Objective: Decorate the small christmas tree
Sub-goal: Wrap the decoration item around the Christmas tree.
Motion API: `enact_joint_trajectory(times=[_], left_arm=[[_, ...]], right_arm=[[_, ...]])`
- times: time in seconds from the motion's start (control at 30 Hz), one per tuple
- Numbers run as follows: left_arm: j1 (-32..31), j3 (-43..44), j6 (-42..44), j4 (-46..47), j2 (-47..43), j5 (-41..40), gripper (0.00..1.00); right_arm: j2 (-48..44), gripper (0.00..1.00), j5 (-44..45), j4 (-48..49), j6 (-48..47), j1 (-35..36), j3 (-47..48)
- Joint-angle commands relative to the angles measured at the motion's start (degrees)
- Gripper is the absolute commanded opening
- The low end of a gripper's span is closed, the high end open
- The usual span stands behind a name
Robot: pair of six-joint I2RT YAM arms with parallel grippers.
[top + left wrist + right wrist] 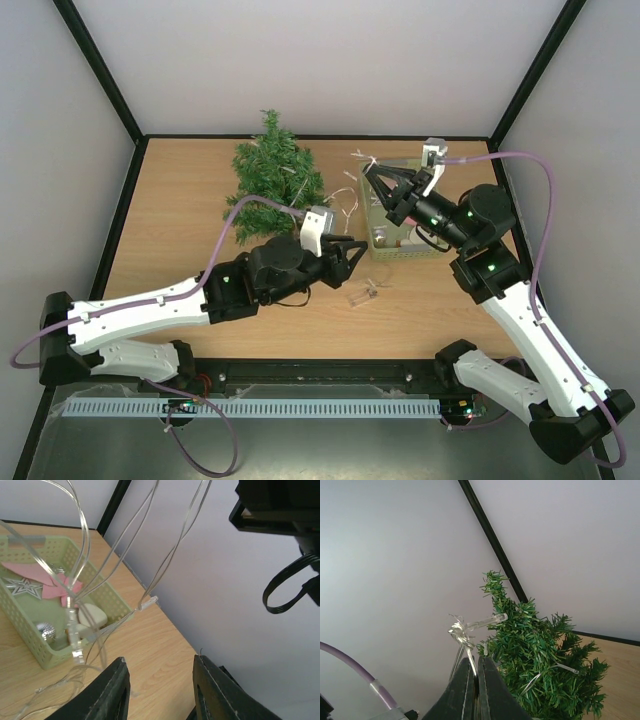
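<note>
Well, the right gripper (474, 662) has its fingers pressed together on the string of lights (460, 632), the clear wire bunched in a knot just above the tips with one little bulb poking out sideways. Just past those fingertips and off to the right stands the small christmas tree (535, 655), close but not touching them, with a couple of thin strands and bulbs already caught in its branches. From above, the tree (272, 175) sits at the back of the table, left of centre, tip toward the rear wall, and the right gripper (374, 176) hangs to its right with wire loops in between. The left gripper (358, 252) is nearer the front, beside the pale green basket (400, 252), the tree behind it and to its left. Its fingers (112, 695) stand apart with nothing clamped, loose wires trailing just ahead over the basket (30, 640).
</note>
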Motion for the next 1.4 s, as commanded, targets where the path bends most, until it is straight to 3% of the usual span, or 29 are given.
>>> enact_joint_trajectory(times=[0.0, 0.43, 0.63, 1.27, 1.37], left_arm=[[-0.4, -0.1, -2.0, 3.9, 0.3, -1.0, 0.37], [0.4, 1.3, 1.7, 2.9, 4.3, -8.0, 0.37], [2.4, 1.4, 4.1, 1.6, 4.6, -10.0, 0.31], [6.0, 0.6, 10.3, 6.9, 6.1, -3.4, 0.26], [6.2, 0.8, 11.0, 7.0, 6.4, -3.0, 0.22]], right_arm=[[-0.8, 0.02, 0.7, 2.2, -0.8, 0.3, -0.2], [-1.2, 0.02, 0.3, 2.2, -0.9, 0.3, 0.1], [-1.1, 0.02, -0.1, 2.4, -0.4, 0.3, 0.2], [-0.8, 0.02, -0.9, 4.6, 1.2, 0.3, 0.1], [-0.9, 0.02, -1.0, 4.6, 1.2, 0.3, 0.1]])
